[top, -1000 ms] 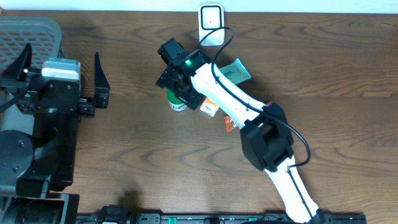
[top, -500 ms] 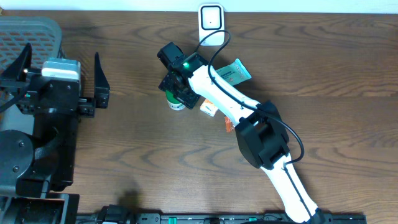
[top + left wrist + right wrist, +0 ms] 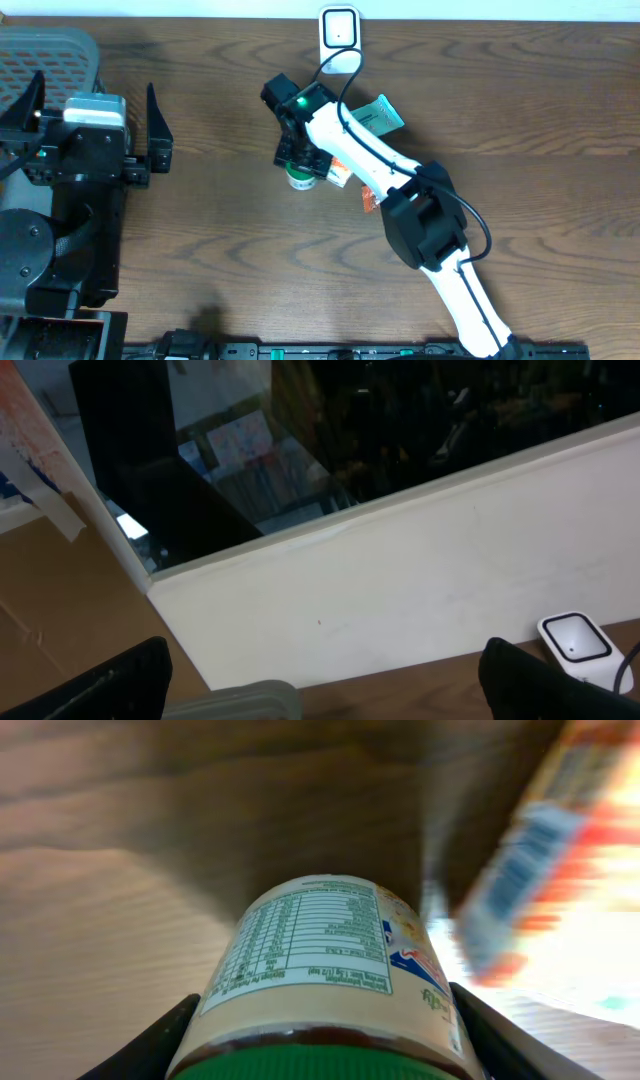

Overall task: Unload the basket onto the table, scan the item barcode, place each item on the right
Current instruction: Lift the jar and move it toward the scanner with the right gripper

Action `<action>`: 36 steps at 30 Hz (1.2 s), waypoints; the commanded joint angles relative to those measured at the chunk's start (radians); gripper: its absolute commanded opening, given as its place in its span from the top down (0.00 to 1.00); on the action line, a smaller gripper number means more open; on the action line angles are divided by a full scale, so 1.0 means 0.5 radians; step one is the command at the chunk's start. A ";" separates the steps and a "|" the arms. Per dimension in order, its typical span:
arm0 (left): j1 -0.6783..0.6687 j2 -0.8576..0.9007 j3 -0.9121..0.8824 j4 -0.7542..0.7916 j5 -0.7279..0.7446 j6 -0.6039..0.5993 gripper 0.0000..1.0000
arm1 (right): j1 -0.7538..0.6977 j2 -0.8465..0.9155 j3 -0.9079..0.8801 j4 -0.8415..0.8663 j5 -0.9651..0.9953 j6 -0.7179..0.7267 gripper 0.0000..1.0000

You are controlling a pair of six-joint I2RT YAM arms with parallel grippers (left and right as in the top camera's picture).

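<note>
Grips the jar [image 3: 300,181] with the right end effector [image 3: 322,1025], one dark finger [image 3: 150,1045] hugging each side. Looks snug on both sides, so grasping the jar. Shows, in the right wrist view, a green lid closest to the camera and a pale label full of tiny print facing up. Keeps the jar near the middle of the table [image 3: 520,100], seen from above. Hard to tell whether resting on the wood or lifted a little.

Just beside the jar at 3 o'clock, an orange box [image 3: 340,178], all blurry in the right wrist view. A bit further off at 4 o'clock, a small red-orange thing [image 3: 368,200], partly under the white arm. At 2 o'clock, a teal packet [image 3: 383,115], also partly hidden by the arm. At 12 o'clock, close to the far edge of the table, the white scanner [image 3: 340,28], well apart from the jar.

Far off at 9 o'clock, the left end effector [image 3: 96,90], spread wide and holding nothing, fingers pointing to 12 o'clock. Up at 11 o'clock from it, a grey mesh thing [image 3: 50,45]. In the left wrist view, a white wall, a dark window, and the scanner low down at 4 o'clock.
</note>
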 commanded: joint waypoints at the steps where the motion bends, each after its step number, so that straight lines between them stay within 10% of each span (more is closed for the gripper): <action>1: -0.008 -0.012 0.030 0.002 -0.023 0.020 0.02 | -0.076 0.023 0.013 -0.065 0.044 -0.294 0.39; 10: -0.008 -0.012 0.030 0.002 -0.022 0.020 0.02 | -0.138 0.023 0.013 -0.087 0.031 -0.772 0.06; 36: -0.008 -0.011 0.024 0.002 -0.022 0.020 0.02 | -0.056 0.043 -0.016 -0.071 0.180 -0.461 0.01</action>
